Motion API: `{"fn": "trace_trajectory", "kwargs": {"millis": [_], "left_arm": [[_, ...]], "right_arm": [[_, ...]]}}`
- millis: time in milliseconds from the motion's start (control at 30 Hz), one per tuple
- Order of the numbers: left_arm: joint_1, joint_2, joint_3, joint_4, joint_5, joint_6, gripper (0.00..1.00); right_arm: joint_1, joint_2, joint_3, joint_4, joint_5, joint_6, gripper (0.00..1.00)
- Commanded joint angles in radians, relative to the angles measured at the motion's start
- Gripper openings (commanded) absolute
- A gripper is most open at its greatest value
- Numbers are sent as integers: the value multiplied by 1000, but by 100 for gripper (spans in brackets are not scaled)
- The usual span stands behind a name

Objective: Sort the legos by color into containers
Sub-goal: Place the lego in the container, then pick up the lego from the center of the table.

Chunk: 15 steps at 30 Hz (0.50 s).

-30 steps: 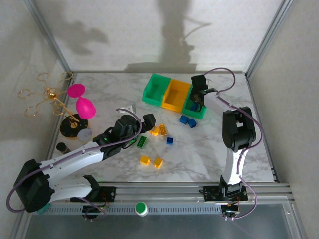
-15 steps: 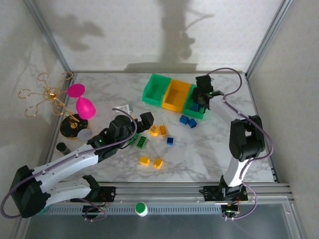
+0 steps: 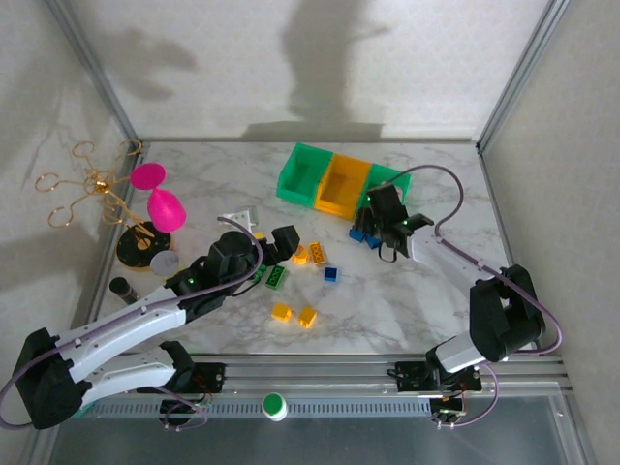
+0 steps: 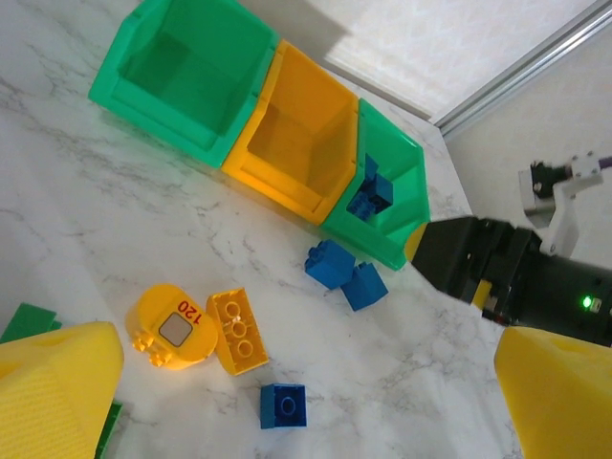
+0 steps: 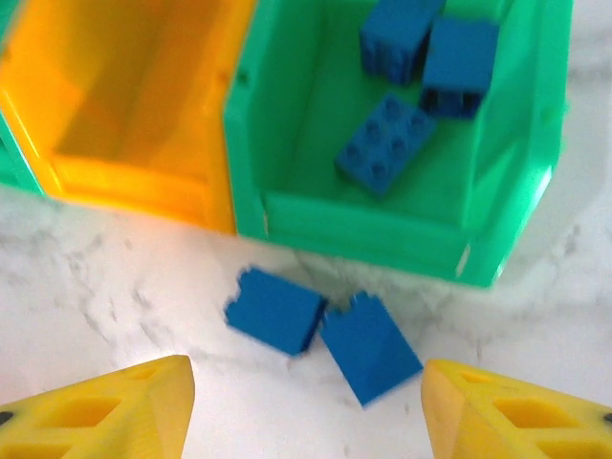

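Observation:
Three joined containers stand at the back: a left green bin (image 3: 304,174) (image 4: 186,72), a yellow-orange bin (image 3: 344,184) (image 5: 124,96) and a right green bin (image 3: 386,177) (image 5: 316,115) holding three blue legos (image 5: 387,143). Two blue legos (image 3: 357,233) (image 5: 275,311) lie touching just in front of the right green bin. My right gripper (image 3: 378,225) (image 5: 306,382) hovers open over them, holding nothing. A lone blue lego (image 3: 331,275) (image 4: 283,405), yellow-orange legos (image 3: 308,254) (image 4: 236,330) and a green lego (image 3: 276,277) lie mid-table. My left gripper (image 3: 281,242) (image 4: 308,335) stands wide open above them.
Two more yellow-orange bricks (image 3: 294,314) lie nearer the front. Pink goblets (image 3: 155,194) and a gold wire stand (image 3: 92,184) occupy the far left, with a small white object (image 3: 237,215) near the left arm. Metal frame posts border both sides.
My right gripper drew back from above the right green bin to the table just in front of it, and its jaws widened. The left arm shifted slightly toward the front left.

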Motion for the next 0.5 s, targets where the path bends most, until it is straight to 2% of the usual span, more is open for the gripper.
{"fn": "trace_trajectory", "kwargs": {"millis": [0,133,467], "left_arm": [[-15,-21,-31,12,0,-33,99],[-27,-14,-36,22,-9,-41,100],[-47,7,-22,10,-26,-45,100]], "right_arm": [[2,-26,-69,-2,7,30,66],[3,-10,-137,55,-1,-9,69],[-31,125,-87,102,35,-115,71]]}}
